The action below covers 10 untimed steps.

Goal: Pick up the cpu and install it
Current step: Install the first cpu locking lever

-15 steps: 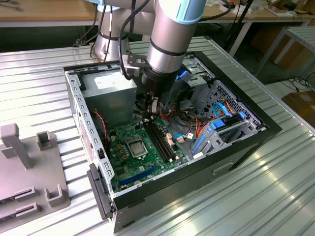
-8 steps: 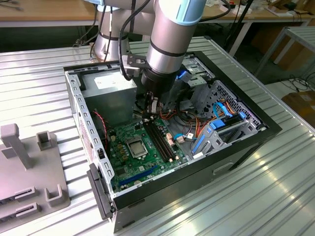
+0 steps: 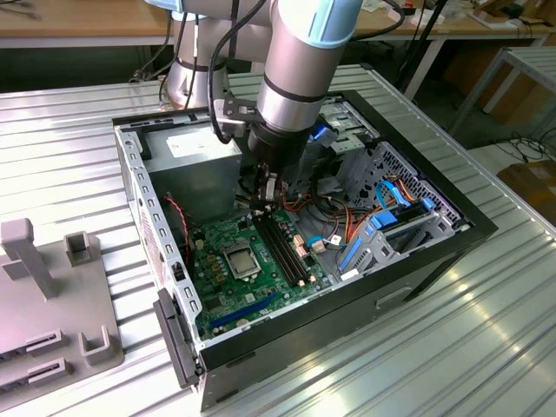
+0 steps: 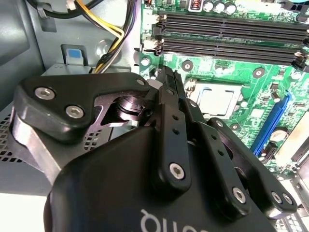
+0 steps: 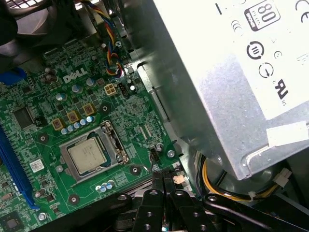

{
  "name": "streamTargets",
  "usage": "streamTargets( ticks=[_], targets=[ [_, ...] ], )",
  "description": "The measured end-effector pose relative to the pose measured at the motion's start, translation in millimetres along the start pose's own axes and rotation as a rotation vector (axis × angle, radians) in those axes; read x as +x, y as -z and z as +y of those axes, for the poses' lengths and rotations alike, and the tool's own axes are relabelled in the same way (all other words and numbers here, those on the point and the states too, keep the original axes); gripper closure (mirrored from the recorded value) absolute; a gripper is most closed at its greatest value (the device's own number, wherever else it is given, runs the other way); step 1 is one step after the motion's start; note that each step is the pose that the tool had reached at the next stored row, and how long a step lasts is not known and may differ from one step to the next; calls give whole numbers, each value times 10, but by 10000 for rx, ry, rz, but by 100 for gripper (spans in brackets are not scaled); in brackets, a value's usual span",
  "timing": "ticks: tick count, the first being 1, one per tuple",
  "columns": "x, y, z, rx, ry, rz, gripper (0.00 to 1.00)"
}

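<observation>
Gripper sits low inside the open PC case, its 2 black fingers nearly closed, tips just above the motherboard at the corner between the memory slots and the power supply. In the exterior view the gripper hangs at the far end of the long black slots, beside the grey supply box. The cpu lies flat in its socket on the green board, silver top up, framed by the metal retaining bracket; it is near the fingertips but apart from them. In the second wrist view the cpu shows just beyond the fingers; in the exterior view it sits toward the exterior view's left of the slots. Yellow and black cables run under the supply. Farther out, a grey plastic fixture rests on the ribbed metal table.
</observation>
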State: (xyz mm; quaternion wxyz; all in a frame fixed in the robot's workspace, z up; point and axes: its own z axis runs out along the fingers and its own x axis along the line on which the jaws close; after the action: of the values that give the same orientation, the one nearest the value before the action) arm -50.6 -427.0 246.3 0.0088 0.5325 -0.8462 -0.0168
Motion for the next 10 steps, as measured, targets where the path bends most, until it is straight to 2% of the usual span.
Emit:
streamTargets(
  ticks=[7,10],
  targets=[
    [-31,-29,14,-54,4,-113,85],
    [-35,-35,16,-68,5,-137,85]
  ],
)
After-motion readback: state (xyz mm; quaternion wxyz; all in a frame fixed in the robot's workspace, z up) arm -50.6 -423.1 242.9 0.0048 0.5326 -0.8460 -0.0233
